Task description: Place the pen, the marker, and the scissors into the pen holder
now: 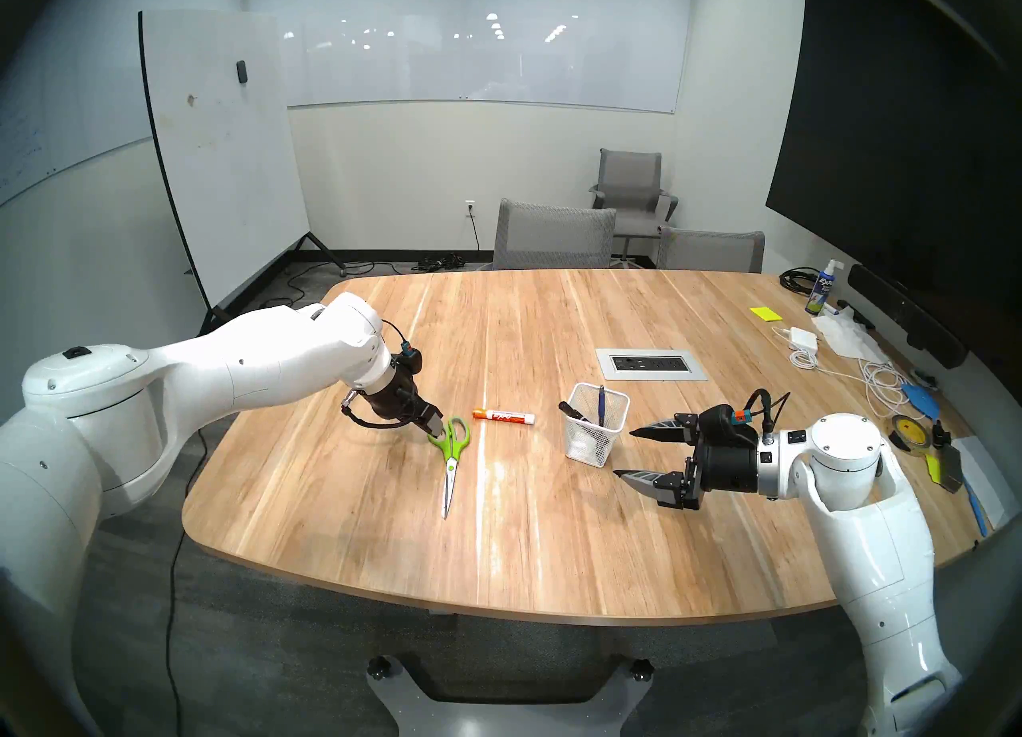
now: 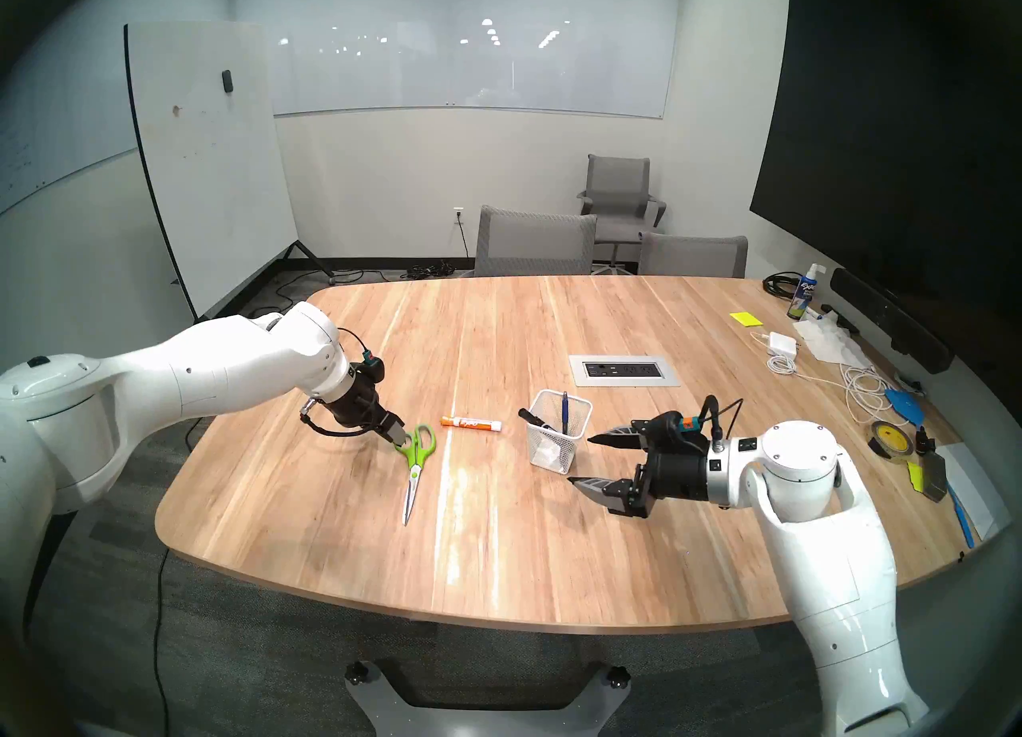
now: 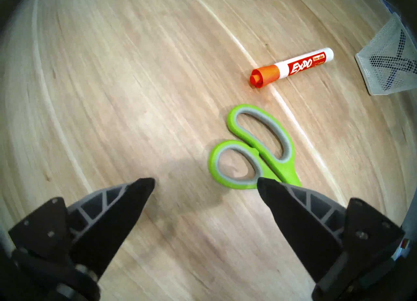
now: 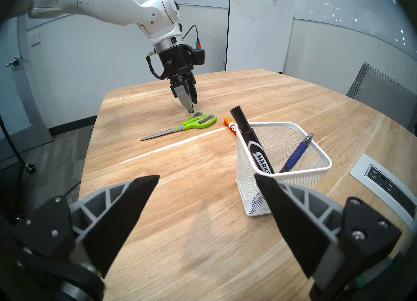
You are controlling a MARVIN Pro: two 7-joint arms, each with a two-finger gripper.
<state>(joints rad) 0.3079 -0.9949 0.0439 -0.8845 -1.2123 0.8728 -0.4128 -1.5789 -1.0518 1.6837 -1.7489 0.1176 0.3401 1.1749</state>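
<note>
Already done: the pen (image 4: pixel 295 156) and a black marker (image 4: pixel 250 142) are seen standing inside the pen holder (image 4: pixel 316 176), at the centre right of the right wrist view. Both lean on the rim, the black marker toward the left side and the pen toward the right side.

Still left: the scissors (image 1: pixel 452 459) are lying flat on the table (image 1: pixel 553 542), left of centre in the head view, with the blades closed and pointed toward the lower edge of the frame. They are well apart from the pen holder.

Extra thing: an orange marker (image 1: pixel 503 417) is lying on the table between the scissors and the pen holder. Whether it is also meant to go in cannot be told from the task words.

Left gripper (image 3: pixel 205 182): it is held wide and empty, low over the table. One fingertip (image 3: pixel 268 186) is seen over the edge of the smaller green handle loop; whether it touches cannot be told. The other fingertip is over bare wood, so the handle is not yet between the fingers.

Right gripper (image 4: pixel 206 178): it is held wide and empty, just beside the pen holder, at the lower part of its own view.

Progress judged: about two of the three things are placed. The picking of the scissors appears to be the step in hand, and no grasp is made yet.
</note>
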